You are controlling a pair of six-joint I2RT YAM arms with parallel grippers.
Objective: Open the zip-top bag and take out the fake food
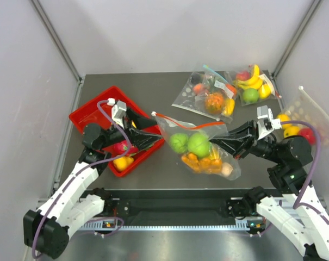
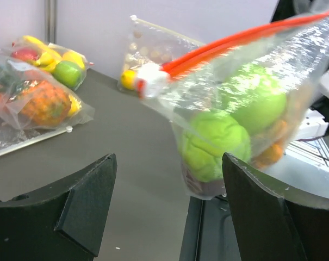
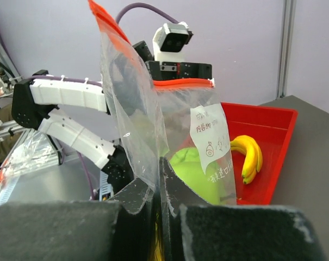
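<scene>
The zip-top bag (image 1: 208,155) hangs lifted at the table's middle, its orange-red zip strip (image 1: 194,125) on top. A green cabbage, a smooth green fruit and orange segment pieces (image 1: 203,162) of the fake food show through the plastic. My right gripper (image 1: 213,142) is shut on the bag's right side; in the right wrist view its jaws (image 3: 160,166) pinch the clear film beside the white label (image 3: 210,136). My left gripper (image 1: 157,134) stands open just left of the bag. In the left wrist view it (image 2: 169,163) holds nothing, and the bag (image 2: 251,81) hangs ahead to the right.
A red tray (image 1: 91,114) under my left arm holds a pink dragon fruit (image 1: 122,148), a yellow piece and a banana (image 3: 250,155). Two other filled bags (image 1: 205,95) (image 1: 251,84) lie at the back. Another bag (image 1: 311,119) sits at the right edge.
</scene>
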